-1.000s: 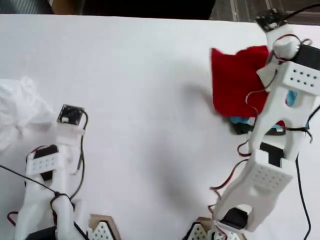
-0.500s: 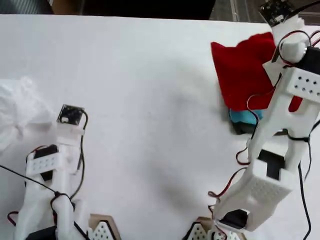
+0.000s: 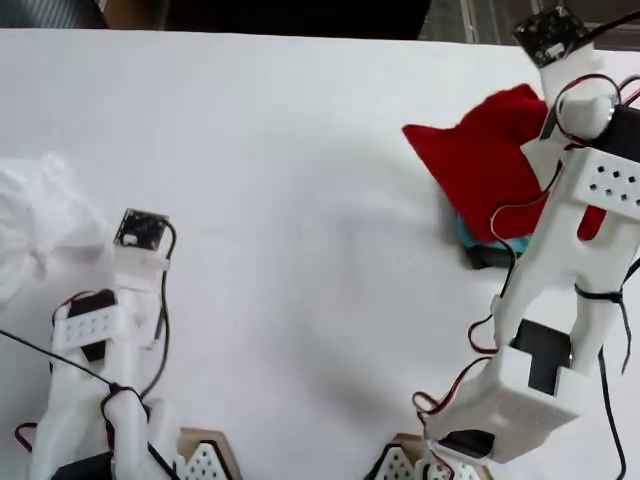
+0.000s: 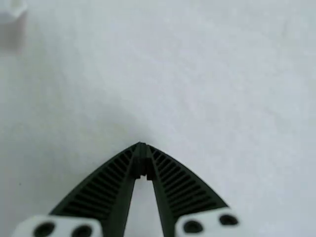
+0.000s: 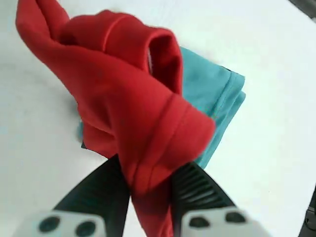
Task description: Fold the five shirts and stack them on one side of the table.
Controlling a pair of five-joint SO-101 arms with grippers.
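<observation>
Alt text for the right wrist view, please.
The right gripper holds a bunched red shirt in its shut jaws, partly covering a folded teal shirt that lies on the white table.

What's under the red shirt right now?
A folded teal shirt, with a dark edge showing beneath it. The red shirt, gripped by the right pincer, covers the rest.

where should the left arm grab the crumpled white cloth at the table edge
Probably a raised fold on the crumpled white cloth, on its side toward the left gripper, coming down from above. It lies bunched, so ridges stand up to pinch where flat edges would not.
</observation>
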